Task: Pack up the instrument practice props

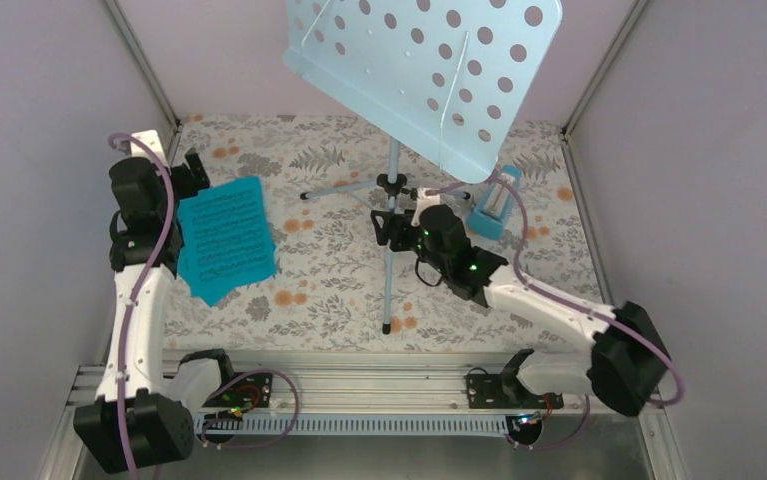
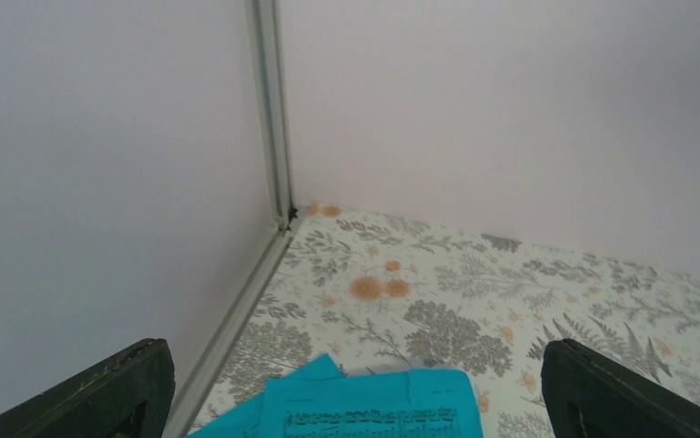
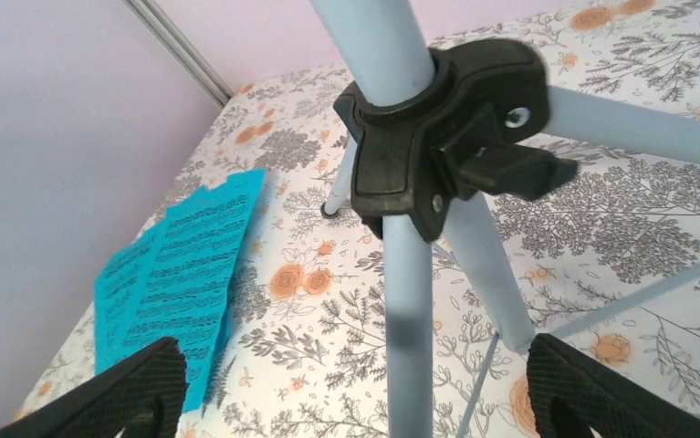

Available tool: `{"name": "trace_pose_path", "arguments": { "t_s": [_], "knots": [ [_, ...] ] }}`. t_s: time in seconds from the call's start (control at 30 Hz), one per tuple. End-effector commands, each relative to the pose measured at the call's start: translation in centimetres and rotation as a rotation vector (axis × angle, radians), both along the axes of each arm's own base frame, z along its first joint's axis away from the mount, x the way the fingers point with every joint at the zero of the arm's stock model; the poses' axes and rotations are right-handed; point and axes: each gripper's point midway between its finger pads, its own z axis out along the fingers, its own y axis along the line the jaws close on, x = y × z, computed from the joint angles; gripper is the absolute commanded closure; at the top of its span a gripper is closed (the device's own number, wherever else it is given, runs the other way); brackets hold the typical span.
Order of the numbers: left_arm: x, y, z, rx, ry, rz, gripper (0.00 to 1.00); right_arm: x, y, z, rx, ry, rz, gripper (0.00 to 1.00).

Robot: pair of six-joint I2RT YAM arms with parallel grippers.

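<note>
The pale blue music stand [image 1: 429,70] stands upright mid-table on thin tripod legs, its perforated desk tilted. My right gripper [image 1: 391,228] is open, its jaws wide apart on either side of a stand leg [image 3: 408,310] just below the black leg hub [image 3: 437,137], not touching it. Turquoise sheet-music pages [image 1: 223,238] lie flat at the left; they also show in the left wrist view [image 2: 373,409] and in the right wrist view [image 3: 172,274]. My left gripper [image 1: 191,172] is open and empty above the pages' far edge. The blue metronome [image 1: 492,208] stands right of the stand.
The floral table cover [image 1: 329,290] is walled by pale panels with metal corner posts [image 2: 271,109]. The stand's legs spread over the table's middle [image 1: 387,290]. The arm bases sit on a rail [image 1: 359,385] at the near edge.
</note>
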Motion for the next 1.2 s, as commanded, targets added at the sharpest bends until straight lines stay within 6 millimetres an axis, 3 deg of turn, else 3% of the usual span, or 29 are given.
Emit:
{"name": "trace_pose_path", "arguments": {
  "t_s": [0.0, 0.13, 0.23, 0.3, 0.4, 0.53, 0.63, 0.77, 1.0, 1.17],
  "knots": [
    [-2.0, 0.8, 2.0, 0.011, -0.089, 0.067, 0.00, -2.6, -2.0, -0.4, -0.062, 0.007, 0.044, 0.10],
    [-0.7, -1.1, 1.4, -0.024, -0.064, -0.036, 0.00, -3.1, -4.8, 0.5, -0.069, -0.027, 0.047, 0.03],
    [0.3, -4.8, 2.2, -0.043, -0.093, -0.186, 0.05, -1.9, -6.8, 1.9, -0.010, -0.062, 0.076, 0.06],
    [1.0, -8.5, 3.9, -0.062, -0.105, -0.311, 0.05, -0.9, -7.8, 3.0, 0.016, -0.110, 0.126, 0.08],
    [1.5, -13.1, 7.8, -0.071, -0.136, -0.461, 0.05, -0.8, -7.0, 4.2, 0.084, -0.149, 0.276, 0.07],
    [1.9, -17.2, 11.4, -0.107, -0.179, -0.643, 0.03, 0.4, -6.7, 4.6, 0.167, -0.128, 0.341, 0.08],
    [2.6, -17.5, 9.2, -0.104, -0.151, -0.652, 0.03, 1.9, -6.7, 3.8, 0.271, 0.003, 0.319, 0.19],
    [3.3, -16.1, 5.3, -0.063, -0.077, -0.573, 0.03, 2.8, -6.2, 3.2, 0.485, 0.219, 0.237, 0.13],
    [3.1, -15.3, 5.1, -0.031, -0.084, -0.533, 0.02, 3.2, -6.0, 4.9, 0.710, 0.283, 0.140, 0.13],
    [3.4, -14.8, 4.5, -0.019, -0.069, -0.502, 0.02, 3.7, -5.1, 4.5, 0.755, 0.352, 0.131, 0.16]
  ]
}}
